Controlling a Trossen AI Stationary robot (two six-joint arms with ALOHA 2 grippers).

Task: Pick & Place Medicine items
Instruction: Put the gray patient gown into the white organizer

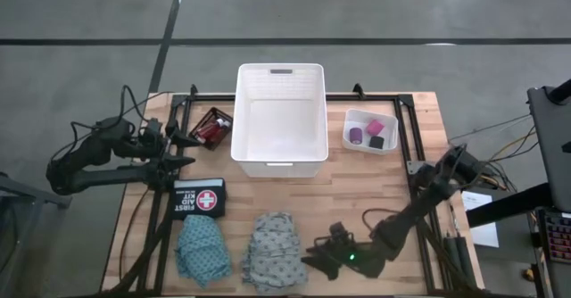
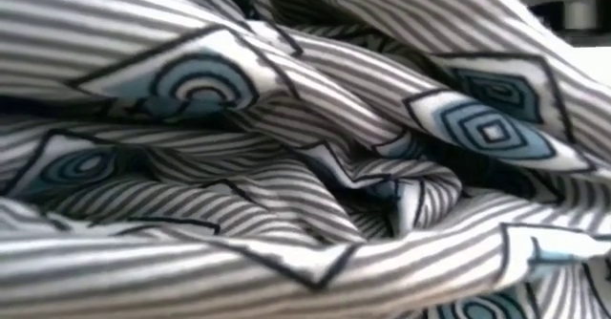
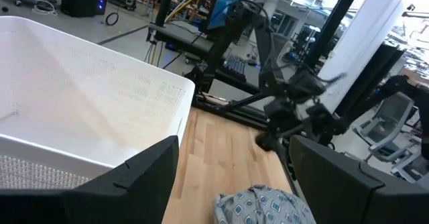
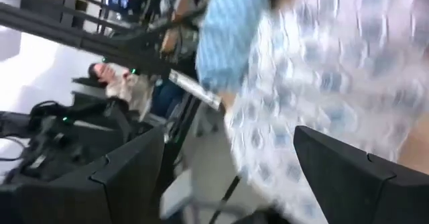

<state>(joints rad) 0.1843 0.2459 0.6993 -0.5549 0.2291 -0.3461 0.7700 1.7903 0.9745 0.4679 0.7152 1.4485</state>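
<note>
You are looking at a white perforated plastic bin (image 1: 277, 117) sitting empty at the far middle of the wooden table (image 1: 357, 200); take it as your landmark. Left of the bin, a small dark tray (image 1: 211, 128) is holding the red bottles (image 1: 209, 133). Right of it, a small white tray (image 1: 369, 131) is holding the purple roll (image 1: 356, 136), pink roll (image 1: 375, 127) and black roll (image 1: 376, 142). Nearer you than the bin, the grey cloth (image 1: 274, 251) is lying crumpled, its soft striped folds filling the low view, with the teal cloth (image 1: 202, 250) just left of it and a black first aid pouch (image 1: 198, 197) between the teal cloth and the bin. Your right gripper (image 1: 314, 253) is held well above the table by the grey cloth's right edge, fingers spread wide, nothing visibly gripped. Your left gripper (image 1: 183, 149) is hanging left of the bin beside the dark tray, fingers partly open and empty.
</note>
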